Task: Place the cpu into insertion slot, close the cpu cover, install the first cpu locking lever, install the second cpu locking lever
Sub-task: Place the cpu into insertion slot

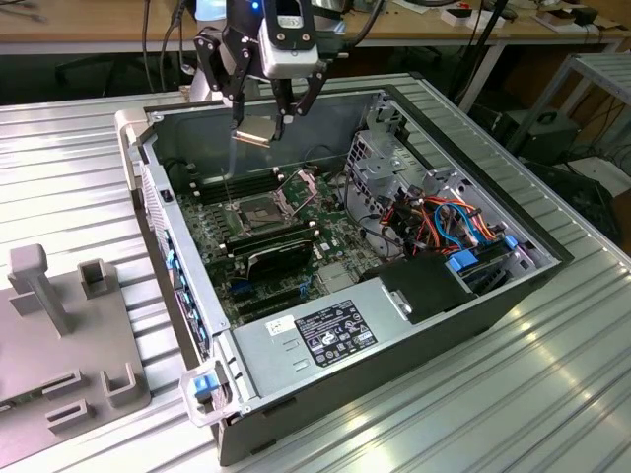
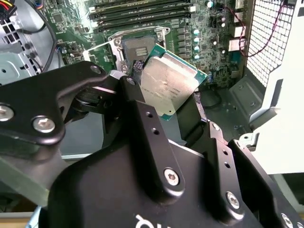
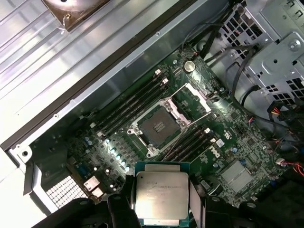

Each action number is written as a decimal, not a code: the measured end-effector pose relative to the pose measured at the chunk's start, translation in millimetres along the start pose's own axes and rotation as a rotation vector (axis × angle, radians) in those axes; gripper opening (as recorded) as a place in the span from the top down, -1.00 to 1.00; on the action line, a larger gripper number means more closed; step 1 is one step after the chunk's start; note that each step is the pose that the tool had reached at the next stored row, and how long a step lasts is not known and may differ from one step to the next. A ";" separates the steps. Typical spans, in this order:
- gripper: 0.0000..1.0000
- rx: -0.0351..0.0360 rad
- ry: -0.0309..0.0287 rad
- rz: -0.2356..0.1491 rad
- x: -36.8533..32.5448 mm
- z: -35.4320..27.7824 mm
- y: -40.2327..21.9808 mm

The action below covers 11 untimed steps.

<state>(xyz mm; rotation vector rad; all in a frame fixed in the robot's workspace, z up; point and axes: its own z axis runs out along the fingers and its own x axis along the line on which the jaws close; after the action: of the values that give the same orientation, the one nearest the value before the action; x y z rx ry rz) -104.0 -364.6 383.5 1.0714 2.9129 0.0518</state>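
holding cpu [image 3: 161, 197] by edges in part-closed gripper [image 1: 260, 122] | hovering well above insertion slot [image 3: 159, 127] and its raised cpu cover [image 3: 192, 97] | risk: damaging slot through tilted, offset seating

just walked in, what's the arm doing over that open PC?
The arm's gripper holds the cpu by its edges, in the air above the open computer case. Below it, the insertion slot on the motherboard is empty, and the cpu cover is swung open beside it. The chip is not yet seated and the cover is not yet closed.
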 end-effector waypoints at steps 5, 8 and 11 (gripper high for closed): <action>-0.09 0.0004 -0.0006 0.014 0.1 1.6 0.1; -0.09 0.0006 -0.0011 0.023 0.1 4.3 0.0; -0.09 0.0008 -0.0013 0.028 0.1 6.4 0.0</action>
<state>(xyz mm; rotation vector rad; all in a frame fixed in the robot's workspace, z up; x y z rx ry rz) -103.8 -364.5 377.0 1.1126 2.8969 0.0508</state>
